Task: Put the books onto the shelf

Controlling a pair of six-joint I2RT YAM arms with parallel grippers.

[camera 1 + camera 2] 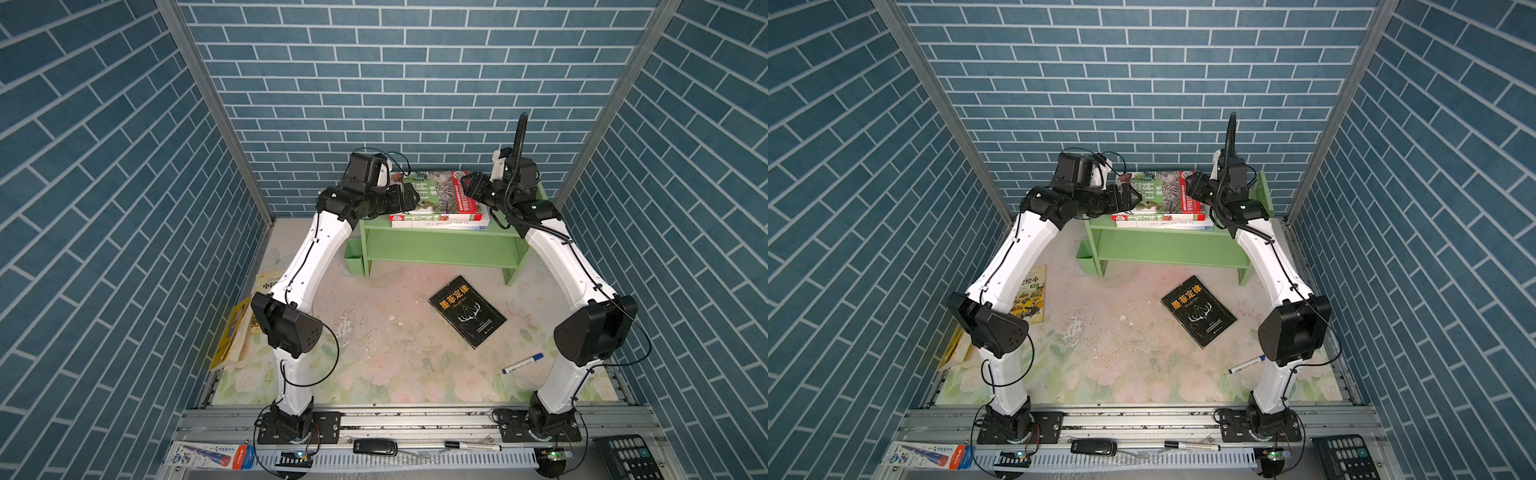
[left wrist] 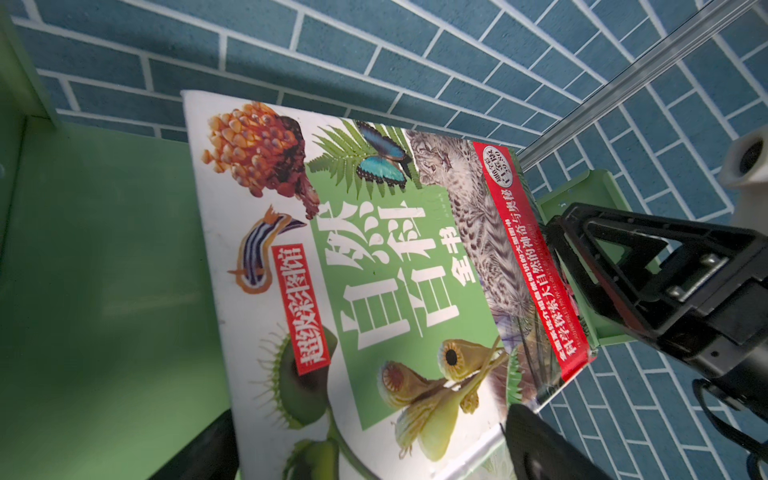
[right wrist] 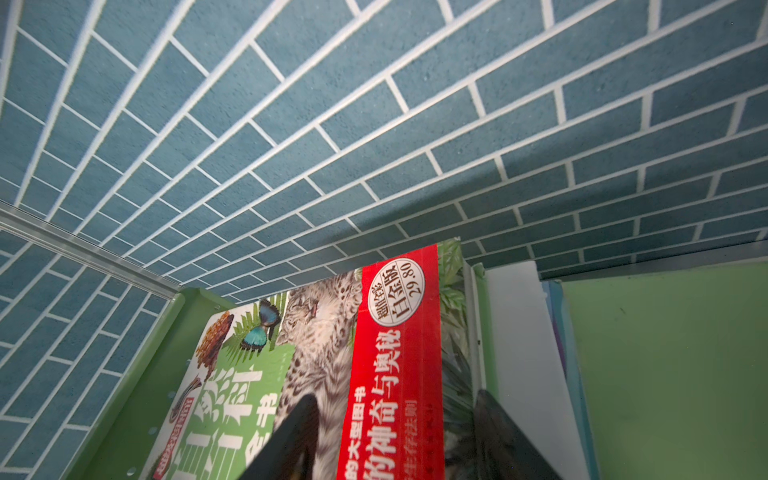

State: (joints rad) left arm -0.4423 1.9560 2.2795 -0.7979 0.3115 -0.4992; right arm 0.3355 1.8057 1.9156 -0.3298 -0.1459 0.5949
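The green botanical book (image 1: 436, 195) (image 1: 1160, 195) lies flat on top of a stack on the shelf's (image 1: 440, 245) upper tier, with a white book (image 1: 440, 225) (image 3: 515, 332) under it. My left gripper (image 1: 409, 197) (image 2: 370, 449) stands open at this book's left edge, a finger on either side of its corner. My right gripper (image 1: 467, 185) (image 3: 395, 436) is at the right edge, jaws apart astride the red band, one finger over the cover. A black book (image 1: 467, 311) (image 1: 1198, 311) lies on the table in front of the shelf. Yellow books (image 1: 1032, 299) (image 1: 235, 332) lie at the left, partly hidden by my left arm.
A blue-capped marker pen (image 1: 522, 363) lies beside my right arm's base. A small green cup-box (image 1: 354, 255) hangs on the shelf's left side. Brick walls close in on three sides. A calculator (image 1: 627, 457) and small items sit on the front rail.
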